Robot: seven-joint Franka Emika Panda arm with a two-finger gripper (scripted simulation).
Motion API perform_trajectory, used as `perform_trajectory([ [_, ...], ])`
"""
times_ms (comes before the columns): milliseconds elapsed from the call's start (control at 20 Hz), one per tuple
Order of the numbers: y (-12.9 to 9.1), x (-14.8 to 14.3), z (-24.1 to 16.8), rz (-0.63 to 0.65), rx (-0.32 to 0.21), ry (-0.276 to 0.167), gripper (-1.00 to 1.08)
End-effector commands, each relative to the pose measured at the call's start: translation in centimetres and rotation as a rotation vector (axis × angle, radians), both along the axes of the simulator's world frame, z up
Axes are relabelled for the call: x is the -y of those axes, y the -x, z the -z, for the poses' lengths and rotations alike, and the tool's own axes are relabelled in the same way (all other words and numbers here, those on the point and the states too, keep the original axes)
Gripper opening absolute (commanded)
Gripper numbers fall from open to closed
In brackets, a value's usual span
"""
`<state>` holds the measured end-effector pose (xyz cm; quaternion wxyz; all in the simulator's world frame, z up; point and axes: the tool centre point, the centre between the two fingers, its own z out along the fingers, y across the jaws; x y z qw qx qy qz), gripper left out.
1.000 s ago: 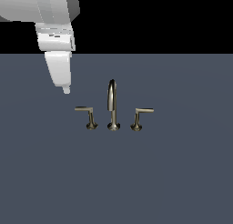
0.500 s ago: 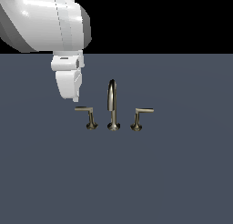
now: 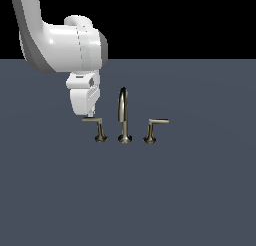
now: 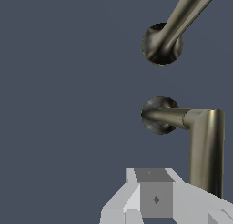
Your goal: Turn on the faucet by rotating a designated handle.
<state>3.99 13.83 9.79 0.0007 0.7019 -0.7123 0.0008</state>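
The faucet stands on the grey floor: an arched gooseneck spout (image 3: 123,115) between two low levers. The handle (image 3: 95,123) is the lever on the exterior view's left, with its flat arm sticking out leftward. The twin lever (image 3: 155,125) points right. My gripper (image 3: 91,112) hangs tip-down just above the outer end of the handle's arm, and its fingers look pressed together with nothing held. In the wrist view the handle (image 4: 205,145) runs from its post to beside my fingertips (image 4: 155,198), and the spout (image 4: 179,20) lies beyond it.
The white arm (image 3: 65,47) comes down from the exterior view's upper left. The plain grey floor (image 3: 190,190) extends around the faucet.
My gripper has moved down and toward the exterior view's right, from above and left of the handle to just over the arm's outer end. The faucet has not moved.
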Motion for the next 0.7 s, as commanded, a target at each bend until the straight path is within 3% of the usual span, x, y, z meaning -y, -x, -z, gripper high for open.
perform_trajectory([
  [0, -0.53, 0.23, 0.5, 0.024, 0.0, 0.0, -1.0],
  [650, -0.45, 0.15, 0.67, 0.035, 0.0, -0.002, -1.0],
])
